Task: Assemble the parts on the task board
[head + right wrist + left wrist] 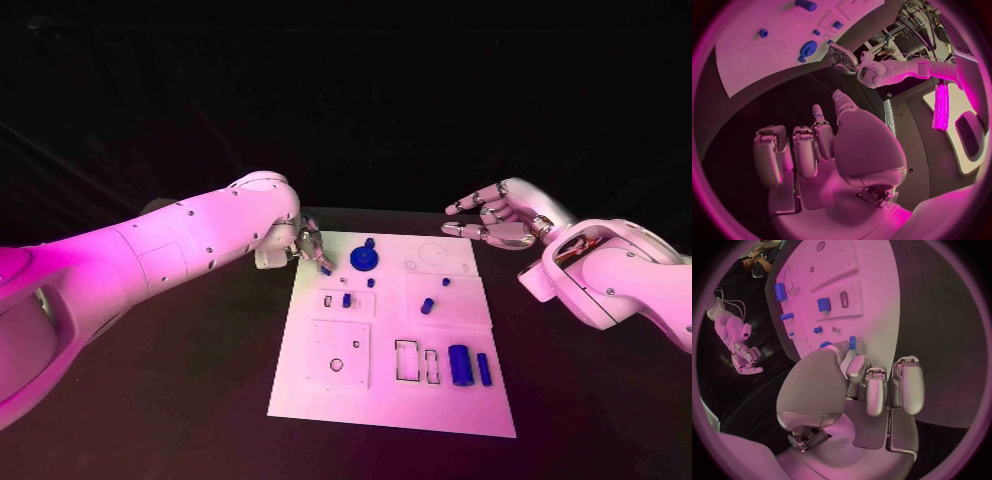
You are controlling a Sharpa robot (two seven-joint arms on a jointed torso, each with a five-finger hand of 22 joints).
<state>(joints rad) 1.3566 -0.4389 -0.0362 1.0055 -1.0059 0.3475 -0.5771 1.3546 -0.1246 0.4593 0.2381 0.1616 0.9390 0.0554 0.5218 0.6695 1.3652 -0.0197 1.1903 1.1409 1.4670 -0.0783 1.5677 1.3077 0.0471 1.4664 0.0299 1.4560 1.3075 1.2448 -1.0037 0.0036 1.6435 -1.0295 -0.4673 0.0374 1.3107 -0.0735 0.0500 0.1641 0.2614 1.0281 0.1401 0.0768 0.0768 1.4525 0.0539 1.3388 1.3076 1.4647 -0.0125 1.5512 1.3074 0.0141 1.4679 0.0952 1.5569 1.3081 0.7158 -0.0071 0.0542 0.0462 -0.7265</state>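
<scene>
magenta light overhead, dark surroundings, fisheye wrist views bent.

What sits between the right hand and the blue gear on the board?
Nothing visible does. The right hand hovers beyond the board's far right corner, holding nothing; bare white plate lies between it and the blue gear. The left hand is at the gear's other side.

No text, label, brand or number can be read with confidence; faint dark lettering stands on a white panel (pixel 965 50) at the right edge of the right wrist view, too small to make out.
</scene>
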